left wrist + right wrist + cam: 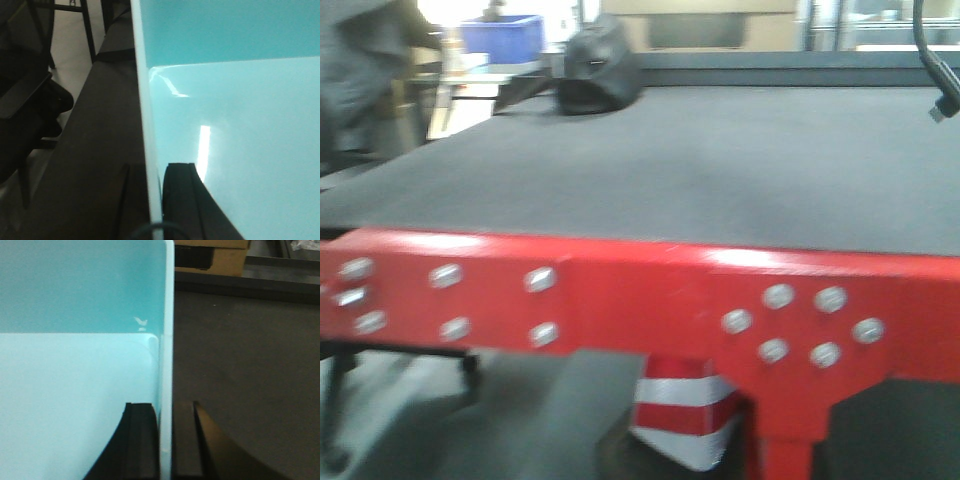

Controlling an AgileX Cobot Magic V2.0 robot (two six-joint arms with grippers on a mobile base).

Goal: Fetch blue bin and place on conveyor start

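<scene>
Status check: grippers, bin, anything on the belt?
Left gripper and right gripper each shut on a wall of the blue bin. Conveyor start bare. Dark bag farther back on belt.

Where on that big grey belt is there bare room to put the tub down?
The belt is bare from the red frame back across its middle and right. Only the far left corner is taken, by a dark bundle; a cable hangs over the far right edge.

Turquoise, grey and red.
The blue bin is pale glossy turquoise; the conveyor belt dark grey, textured; its frame glossy red with silver bolts; a block striped red and white.
</scene>
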